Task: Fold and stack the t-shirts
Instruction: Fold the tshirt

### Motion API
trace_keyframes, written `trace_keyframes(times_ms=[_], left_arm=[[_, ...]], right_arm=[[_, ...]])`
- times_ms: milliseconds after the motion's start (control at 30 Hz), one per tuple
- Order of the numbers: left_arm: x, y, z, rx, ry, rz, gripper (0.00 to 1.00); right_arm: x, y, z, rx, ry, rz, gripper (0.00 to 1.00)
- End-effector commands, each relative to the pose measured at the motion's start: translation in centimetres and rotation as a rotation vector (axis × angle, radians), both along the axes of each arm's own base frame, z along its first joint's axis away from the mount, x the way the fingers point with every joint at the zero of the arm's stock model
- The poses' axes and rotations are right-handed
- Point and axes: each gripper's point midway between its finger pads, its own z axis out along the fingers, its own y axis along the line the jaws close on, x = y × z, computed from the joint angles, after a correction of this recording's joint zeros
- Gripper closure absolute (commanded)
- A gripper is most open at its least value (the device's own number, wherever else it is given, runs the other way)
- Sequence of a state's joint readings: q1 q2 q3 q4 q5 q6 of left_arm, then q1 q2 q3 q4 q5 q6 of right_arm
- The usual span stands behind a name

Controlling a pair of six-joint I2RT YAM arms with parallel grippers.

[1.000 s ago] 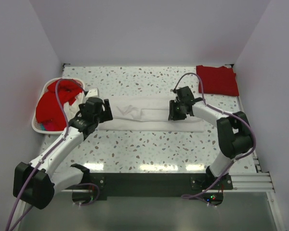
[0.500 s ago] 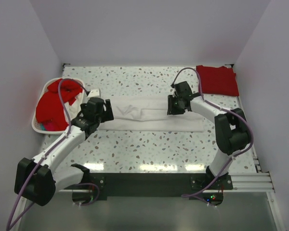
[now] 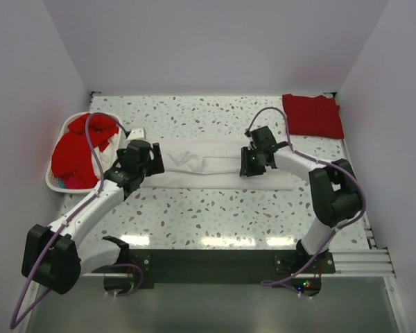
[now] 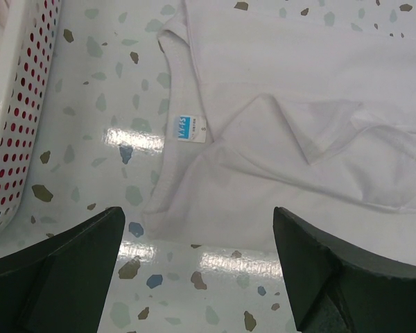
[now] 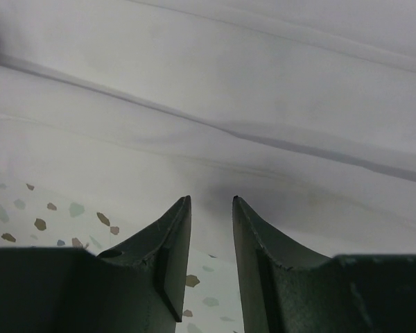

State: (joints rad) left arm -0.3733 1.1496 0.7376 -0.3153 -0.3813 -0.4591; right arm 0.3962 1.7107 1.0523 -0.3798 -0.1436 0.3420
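**Across the tabletop's middle: white shirt in a long strip, a tool at each end**

Mid-tabletop (image 3: 215, 215), the white t-shirt (image 3: 208, 166) lies folded into a long band running left to right. From overhead I see the left tool (image 3: 151, 164) over its collar end and the right tool (image 3: 249, 164) over its other half, toward the near edge. That view does not show me how either one's fingers stand.

The wrist cameras do. The left tool (image 4: 197, 215) is spread wide above the cloth and holds nothing. Below it I can read the collar and the small blue neck label (image 4: 188, 129), with a tucked sleeve showing to the right. The perforated basket (image 4: 17, 104) wall sits at the left of that picture.

The right tool (image 5: 211, 201) has its fingers drawn close with a narrow gap, tips low over the shirt's near hem. I see no cloth between them.

Only the overhead view shows me the rest. Loose red t-shirts (image 3: 76, 149) fill the basket (image 3: 53, 184) at far left, and a folded red t-shirt (image 3: 313, 115) lies flat in the far right corner.
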Motion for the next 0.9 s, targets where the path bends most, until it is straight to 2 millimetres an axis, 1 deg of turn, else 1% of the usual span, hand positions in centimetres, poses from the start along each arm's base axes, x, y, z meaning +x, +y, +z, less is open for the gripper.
trace_keyframes(times_ms=[0, 33, 67, 133, 167, 233, 267, 367, 467, 500, 533, 567, 600, 667, 700, 733, 767, 800, 833, 867], left_arm=[[0.8, 0.0, 0.7, 0.005, -0.038, -0.001, 0.07], [0.8, 0.0, 0.7, 0.005, -0.036, -0.003, 0.07], [0.9, 0.0, 0.6, 0.006, -0.034, -0.003, 0.07], [0.9, 0.0, 0.5, 0.009, -0.030, -0.004, 0.07], [0.9, 0.0, 0.5, 0.010, -0.028, -0.005, 0.07], [1.0, -0.1, 0.3, 0.012, -0.023, -0.007, 0.06], [1.0, -0.1, 0.3, 0.012, -0.022, -0.008, 0.06], [0.9, -0.4, -0.2, 0.010, -0.005, -0.023, 0.06], [1.0, -1.0, -0.7, -0.005, 0.014, -0.053, 0.06], [1.0, -1.5, -1.2, -0.016, 0.034, -0.072, 0.06], [1.0, -1.8, -1.3, -0.025, 0.044, -0.084, 0.06], [1.3, -2.2, -1.1, -0.036, 0.041, -0.094, 0.05], [1.4, -2.8, -1.5, -0.053, 0.059, -0.118, 0.05], [2.1, -3.7, -1.1, -0.075, 0.058, -0.139, 0.05], [2.2, -4.2, -1.7, -0.087, 0.085, -0.151, 0.06], [2.9, -4.6, -1.2, -0.100, 0.080, -0.156, 0.06], [3.1, -4.9, -1.2, -0.109, 0.090, -0.157, 0.07], [3.3, -5.3, -1.9, -0.124, 0.115, -0.153, 0.09], [3.9, -5.6, -1.5, -0.137, 0.112, -0.147, 0.10], [4.1, -5.9, -2.3, -0.149, 0.137, -0.130, 0.12]], right_arm=[[2.2, -0.5, 0.0, -0.003, -0.037, -0.046, 0.66], [2.6, -0.6, -0.4, 0.000, -0.034, -0.054, 0.66], [3.2, -0.6, 0.0, 0.011, -0.044, -0.061, 0.66], [4.0, -1.1, -0.1, 0.017, -0.043, -0.078, 0.66], [4.8, -1.4, 0.2, 0.015, -0.057, -0.082, 0.65], [5.4, -1.7, 0.1, 0.011, -0.060, -0.087, 0.65], [5.8, -2.4, 0.0, 0.012, -0.058, -0.103, 0.64], [6.6, -3.2, 0.0, 0.020, -0.058, -0.120, 0.64], [6.8, -3.3, 0.4, 0.030, -0.055, -0.112, 0.60], [6.8, -3.3, 0.5, 0.031, -0.055, -0.108, 0.58], [6.8, -3.2, 0.6, 0.038, -0.056, -0.100, 0.57], [6.8, -3.0, 0.9, 0.042, -0.060, -0.094, 0.55], [6.8, -3.0, 0.9, 0.041, -0.060, -0.093, 0.53], [6.9, -3.1, 1.0, 0.038, -0.061, -0.092, 0.52], [6.9, -3.1, 1.1, 0.041, -0.060, -0.091, 0.51], [6.8, -2.8, 1.3, 0.049, -0.062, -0.084, 0.50], [6.7, -2.5, 1.5, 0.058, -0.064, -0.075, 0.50], [6.7, -2.3, 1.7, 0.066, -0.068, -0.071, 0.49], [6.6, -2.1, 2.3, 0.074, -0.079, -0.064, 0.48], [6.3, -1.6, 2.5, 0.075, -0.082, -0.052, 0.48]])
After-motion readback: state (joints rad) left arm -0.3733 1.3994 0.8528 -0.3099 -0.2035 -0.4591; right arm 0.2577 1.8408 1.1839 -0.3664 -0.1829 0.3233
